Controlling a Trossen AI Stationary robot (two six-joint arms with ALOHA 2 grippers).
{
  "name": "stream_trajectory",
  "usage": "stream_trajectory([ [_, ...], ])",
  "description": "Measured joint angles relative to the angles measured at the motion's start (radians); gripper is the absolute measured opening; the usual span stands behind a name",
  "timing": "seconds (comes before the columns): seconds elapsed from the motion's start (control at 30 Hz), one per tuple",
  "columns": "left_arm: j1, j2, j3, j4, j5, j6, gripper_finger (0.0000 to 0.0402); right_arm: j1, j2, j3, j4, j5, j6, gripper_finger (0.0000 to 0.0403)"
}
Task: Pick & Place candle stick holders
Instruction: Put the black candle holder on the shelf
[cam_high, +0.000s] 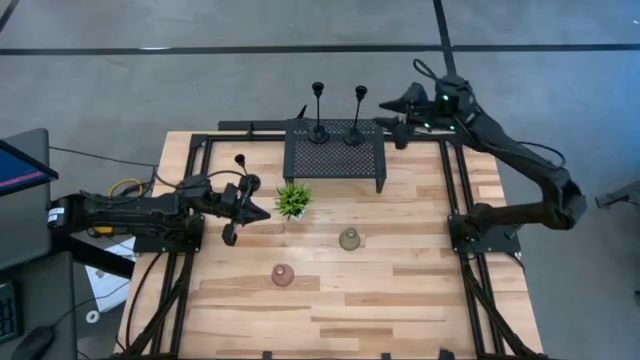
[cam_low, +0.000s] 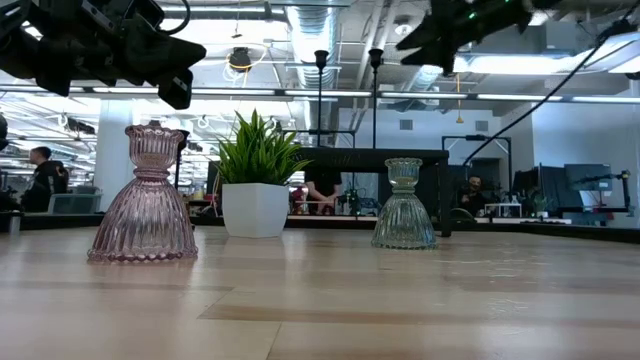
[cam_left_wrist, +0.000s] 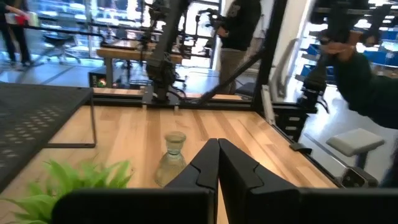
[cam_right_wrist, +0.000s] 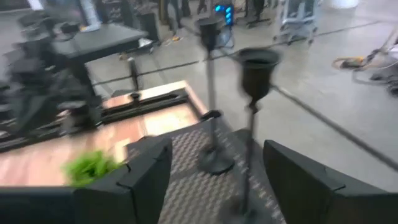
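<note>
My left gripper (cam_high: 262, 209) (cam_left_wrist: 217, 146) hovers above the table's left side, next to the green plant (cam_high: 293, 200), shut on nothing. Two black candle stick holders (cam_high: 318, 130) (cam_high: 355, 135) stand by their round bases on the black mesh rack (cam_high: 335, 160) at the far edge. My right gripper (cam_high: 392, 115) (cam_right_wrist: 217, 149) is open, above the rack's far right corner. The right holder (cam_right_wrist: 252, 74) shows ahead between its fingers, untouched. A pinkish glass cup (cam_high: 283, 275) (cam_low: 143, 195) and a greenish one (cam_high: 349, 239) (cam_low: 404, 205) stand on the table. My left gripper holds nothing; a third black holder stands beside it. The fingers are level and point toward the table's right. The third holder stands upright on the table, with its cup (cam_high: 240, 158) up and its base (cam_high: 229, 237) down.
The plant stands in a white pot (cam_low: 256, 208) just right of my left gripper. Black frame rails (cam_high: 455, 190) run along the table's left, right and far sides. People show in the room beyond the table. Bare wood (cam_high: 400, 300) lies at the near right.
</note>
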Motion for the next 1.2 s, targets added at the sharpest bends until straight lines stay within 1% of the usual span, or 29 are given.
stream_trajectory([
  [0.1, 0.000, -0.008, 0.000, 0.000, -0.066, 0.000, 0.0004, 0.036, -0.061, 0.000, -0.099, -0.001, 0.000, 0.0210],
  [0.17, 0.000, -0.015, 0.000, 0.000, -0.102, 0.000, 0.0004, 0.065, -0.092, 0.000, -0.160, -0.001, 0.000, 0.0179],
  [0.27, 0.000, -0.025, 0.000, -0.008, -0.121, 0.000, 0.0005, 0.111, -0.126, 0.000, -0.249, -0.001, -0.010, 0.0120],
  [0.4, 0.000, -0.025, 0.000, -0.011, -0.121, 0.000, 0.0005, 0.168, -0.148, -0.001, -0.356, 0.000, -0.072, 0.0029],
  [0.43, 0.000, -0.025, 0.000, -0.011, -0.121, 0.000, 0.0005, 0.181, -0.152, -0.007, -0.357, 0.001, -0.080, 0.0015],
  [0.57, 0.002, -0.024, 0.026, -0.018, -0.121, 0.006, 0.0005, 0.229, -0.175, -0.058, -0.304, 0.018, -0.074, 0.0012],
  [0.63, 0.010, -0.025, 0.054, -0.052, -0.121, 0.033, 0.0005, 0.252, -0.187, -0.089, -0.285, 0.070, -0.074, 0.0004],
  [0.7, 0.028, -0.025, 0.088, -0.120, -0.133, 0.050, 0.0004, 0.271, -0.203, -0.133, -0.237, 0.130, -0.068, 0.0003],
  [0.9, 0.087, -0.024, 0.220, -0.459, -0.238, 0.053, 0.0003, 0.307, -0.263, -0.256, -0.157, 0.145, -0.020, 0.0001],
  [1.03, 0.102, -0.025, 0.319, -0.665, -0.281, 0.053, 0.0003, 0.326, -0.299, -0.338, -0.095, 0.177, 0.008, 0.0001],
  [1.13, 0.101, -0.030, 0.407, -0.882, -0.326, 0.024, 0.0003, 0.331, -0.317, -0.379, -0.073, 0.199, 0.024, 0.0000],
  [1.2, 0.101, -0.031, 0.462, -1.025, -0.386, -0.021, 0.0003, 0.331, -0.323, -0.402, -0.056, 0.207, 0.035, 0.0001],
])
